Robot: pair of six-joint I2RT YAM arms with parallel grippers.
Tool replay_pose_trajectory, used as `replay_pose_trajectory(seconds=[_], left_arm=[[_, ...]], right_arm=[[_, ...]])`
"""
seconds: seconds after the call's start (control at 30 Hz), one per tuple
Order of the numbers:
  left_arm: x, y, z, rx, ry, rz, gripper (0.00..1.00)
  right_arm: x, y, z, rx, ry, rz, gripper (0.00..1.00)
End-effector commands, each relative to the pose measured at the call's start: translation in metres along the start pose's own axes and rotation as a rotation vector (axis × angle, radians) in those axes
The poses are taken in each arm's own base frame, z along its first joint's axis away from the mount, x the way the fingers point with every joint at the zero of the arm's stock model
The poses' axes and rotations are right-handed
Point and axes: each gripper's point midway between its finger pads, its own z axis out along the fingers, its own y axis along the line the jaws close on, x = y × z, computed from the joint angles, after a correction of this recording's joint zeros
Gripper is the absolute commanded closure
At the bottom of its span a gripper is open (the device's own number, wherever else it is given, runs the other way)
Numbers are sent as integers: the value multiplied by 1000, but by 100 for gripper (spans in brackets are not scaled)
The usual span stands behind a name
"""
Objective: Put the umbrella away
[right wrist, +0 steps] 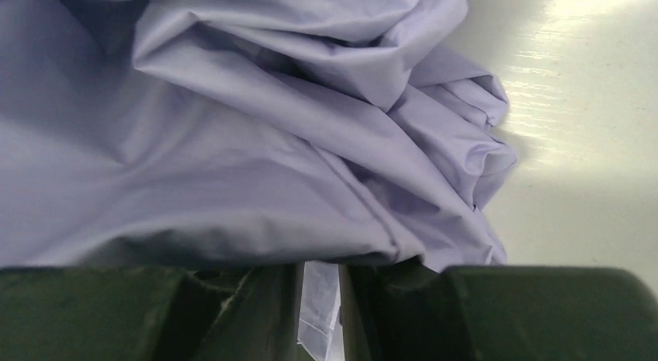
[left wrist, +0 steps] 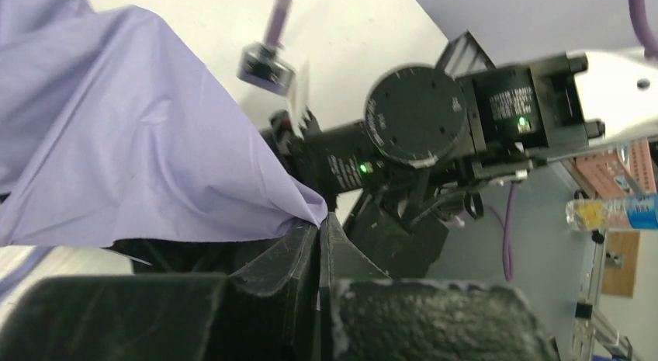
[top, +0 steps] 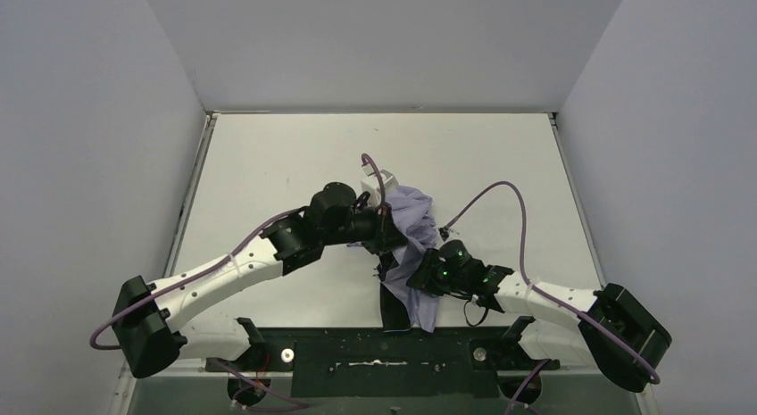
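Observation:
The umbrella (top: 415,220) is a crumpled heap of pale lavender fabric in the middle of the table, trailing toward the near edge. My left gripper (top: 393,236) reaches it from the left. In the left wrist view this gripper (left wrist: 320,221) is shut, a corner of the umbrella fabric (left wrist: 140,144) pinched at its tips. My right gripper (top: 418,277) presses in from the near right. In the right wrist view the gripper (right wrist: 318,275) has its jaws narrowly apart, a fold of the umbrella (right wrist: 271,144) between them. Shaft and handle are hidden.
The white table (top: 268,165) is boxed in by pale walls on three sides. Purple cables (top: 518,210) loop above the right arm. The black mounting frame (top: 384,352) runs along the near edge. The right arm's black wrist (left wrist: 419,116) sits close ahead of my left gripper.

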Motion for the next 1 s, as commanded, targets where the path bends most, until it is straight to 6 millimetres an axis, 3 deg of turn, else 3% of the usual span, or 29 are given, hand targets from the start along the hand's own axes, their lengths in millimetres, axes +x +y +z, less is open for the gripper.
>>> replay_pose_trajectory(seconds=[0.0, 0.07, 0.13, 0.3, 0.4, 0.53, 0.77, 0.97], left_arm=[[26, -20, -8, 0, 24, 25, 100], [41, -17, -6, -14, 26, 4, 100], [49, -15, -5, -18, 13, -14, 100], [59, -14, 7, -31, -4, -16, 100], [66, -19, 18, -15, 13, -7, 100], [85, -32, 32, 21, 49, -4, 100], [134, -32, 48, 9, 120, -9, 99], [166, -26, 63, 0, 171, -18, 98]], right_arm=[[-22, 34, -10, -126, -86, -16, 74], [-27, 42, -22, -137, -105, -26, 70], [-28, 37, -40, -88, -117, -35, 65], [-36, 11, -92, 60, -190, -21, 59], [-43, 0, -119, 112, -249, -16, 65], [-66, 21, -141, 63, -337, -38, 78], [-90, 87, -145, -109, -343, -82, 90], [-83, 110, -118, -200, -266, -66, 95]])
